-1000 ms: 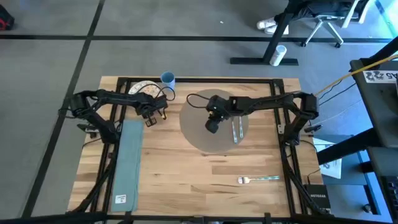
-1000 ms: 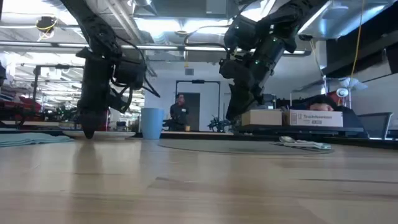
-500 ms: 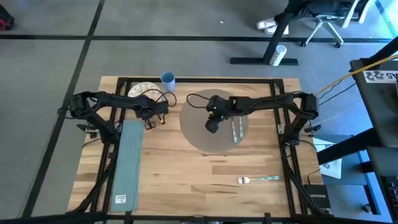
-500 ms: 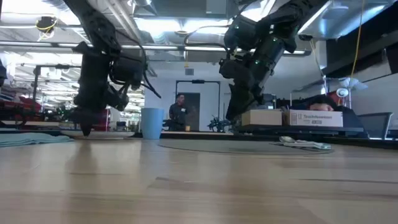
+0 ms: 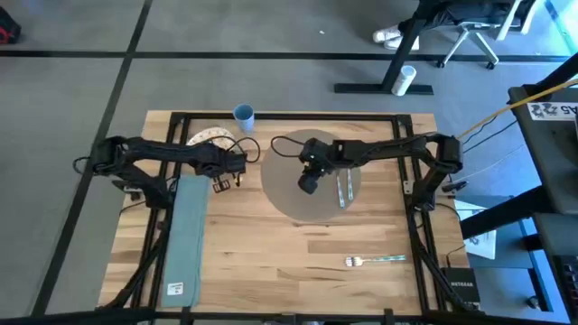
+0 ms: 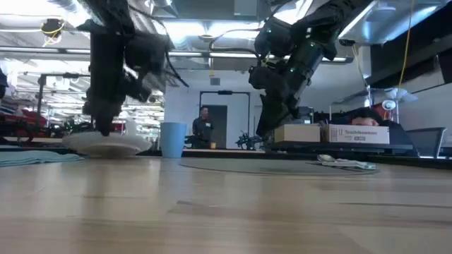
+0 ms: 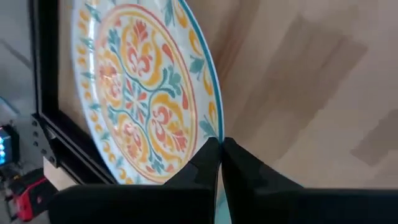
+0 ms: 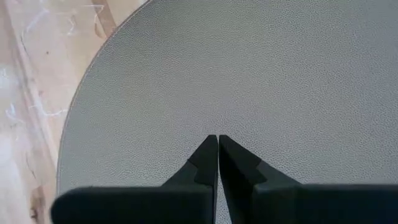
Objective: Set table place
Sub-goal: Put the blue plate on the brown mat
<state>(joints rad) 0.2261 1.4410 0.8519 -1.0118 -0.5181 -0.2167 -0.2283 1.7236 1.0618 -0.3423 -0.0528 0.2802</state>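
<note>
- The mat [image 5: 312, 181] lies on the table [image 5: 271, 253], a little behind its middle, with a knife and another utensil [image 5: 343, 187] already on its right side.
- Still to place, by my reading: the plate [image 5: 209, 137], the fork [image 5: 375, 261] near the front edge, the napkin [image 5: 185, 230] on the left side, and the blue cup [image 5: 243, 114] at the back edge.
- The left gripper [image 7: 220, 152] is pinched on the plate's rim; in the low view the plate [image 6: 102, 143] looks lifted off the wood.
- The mat lies well right of that gripper.
- The right gripper [image 8: 217, 149], fingers together and empty, hovers over the mat.
</note>
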